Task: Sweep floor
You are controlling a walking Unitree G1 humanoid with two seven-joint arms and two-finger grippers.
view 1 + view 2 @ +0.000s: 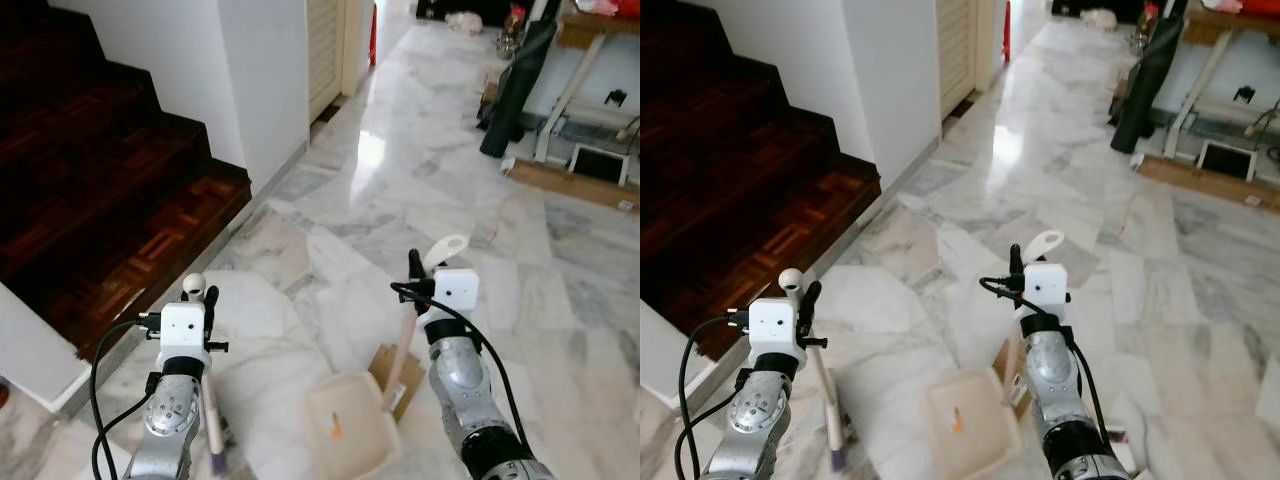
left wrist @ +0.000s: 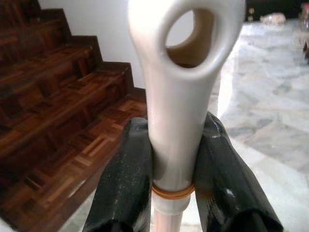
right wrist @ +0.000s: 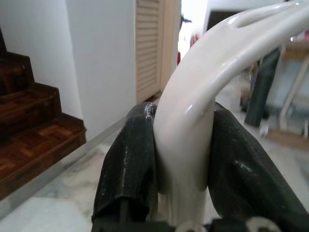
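Broom handle (image 2: 181,92) is pinched tight in the left gripper (image 1: 200,296), and the right gripper (image 1: 420,268) clamps the dustpan handle (image 3: 193,130), with the pan (image 1: 352,430) on the marble near its feet. Risk imo: the stair edge (image 1: 190,240) at left could catch a wide sweep.

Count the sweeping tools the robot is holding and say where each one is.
2. A broom stands in the left gripper, shut on its handle. A dustpan rests on the marble floor, its handle held by the right gripper.
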